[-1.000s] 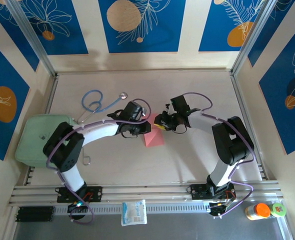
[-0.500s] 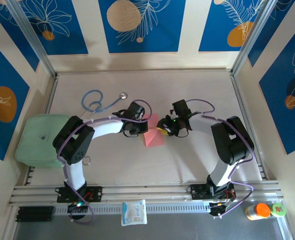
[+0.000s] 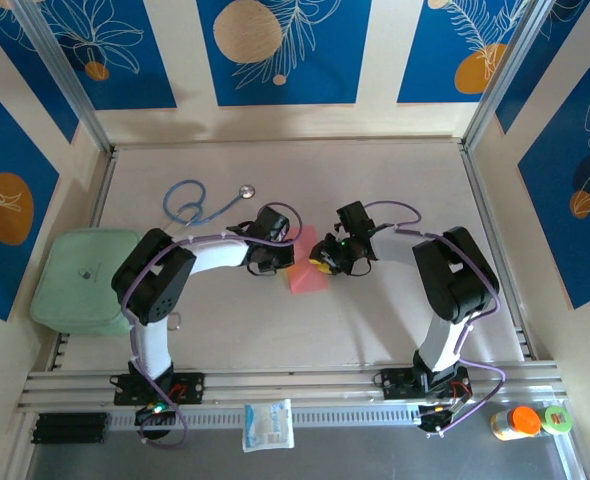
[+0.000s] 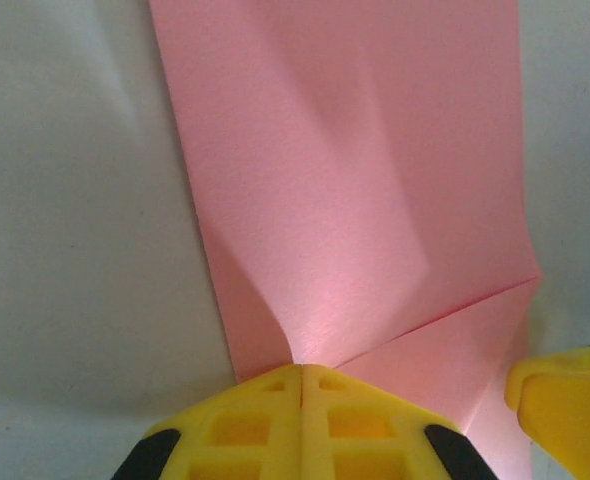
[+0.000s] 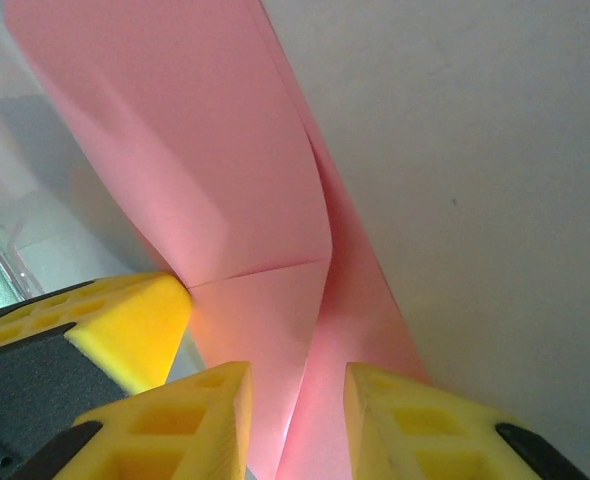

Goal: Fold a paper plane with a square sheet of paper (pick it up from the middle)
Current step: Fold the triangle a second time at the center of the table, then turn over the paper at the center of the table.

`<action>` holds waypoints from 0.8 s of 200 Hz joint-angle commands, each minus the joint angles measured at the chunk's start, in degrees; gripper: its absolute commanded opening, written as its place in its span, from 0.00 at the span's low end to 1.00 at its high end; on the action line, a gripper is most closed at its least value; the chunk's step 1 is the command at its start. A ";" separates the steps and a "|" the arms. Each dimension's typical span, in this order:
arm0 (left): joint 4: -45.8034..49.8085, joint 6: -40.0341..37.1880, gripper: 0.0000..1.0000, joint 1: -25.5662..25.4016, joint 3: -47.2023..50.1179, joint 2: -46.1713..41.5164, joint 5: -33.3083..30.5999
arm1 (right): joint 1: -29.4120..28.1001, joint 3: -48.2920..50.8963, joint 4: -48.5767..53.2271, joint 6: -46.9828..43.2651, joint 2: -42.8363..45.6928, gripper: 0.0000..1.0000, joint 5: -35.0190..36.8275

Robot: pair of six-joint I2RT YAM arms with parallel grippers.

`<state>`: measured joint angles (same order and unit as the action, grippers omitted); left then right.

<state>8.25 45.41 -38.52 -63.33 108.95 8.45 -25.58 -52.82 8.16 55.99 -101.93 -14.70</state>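
The salmon-pink square sheet of paper (image 3: 308, 277) lies folded into a narrow shape at the table's middle, with a diagonal crease across it (image 4: 375, 200). My left gripper (image 3: 284, 257) is at the sheet's left upper edge. In the left wrist view its yellow fingers (image 4: 303, 371) are pressed together on the paper's edge, which lifts in a small ridge there. My right gripper (image 3: 321, 262) faces it from the right. Its jaws (image 5: 297, 390) stand apart, straddling a raised fold of the sheet (image 5: 275, 200) without pressing on it.
A blue stethoscope (image 3: 197, 205) lies at the back left and a pale green pad (image 3: 79, 278) at the left edge. On the front rail rest a white packet (image 3: 268, 425) and small bottles (image 3: 524, 422). Metal frame posts border both sides.
My left gripper has shut on the paper's edge and its arm has bent in closer. My right gripper has moved a little toward the front, over the sheet.
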 commanded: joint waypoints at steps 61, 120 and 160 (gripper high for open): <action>-0.17 2.04 0.00 0.46 2.70 1.41 -0.18 | -1.25 -2.33 -0.61 0.48 -2.48 0.26 -1.76; -0.37 2.38 0.00 0.44 2.60 0.92 0.20 | -1.24 -0.32 -4.38 0.55 -2.06 0.25 -4.11; -0.29 2.63 0.01 0.64 2.42 0.23 0.89 | -1.74 0.52 -6.68 -0.35 -2.23 0.23 -5.87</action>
<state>5.43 47.57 -38.46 -62.24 108.92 8.73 -26.57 -53.21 3.01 56.01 -103.77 -18.04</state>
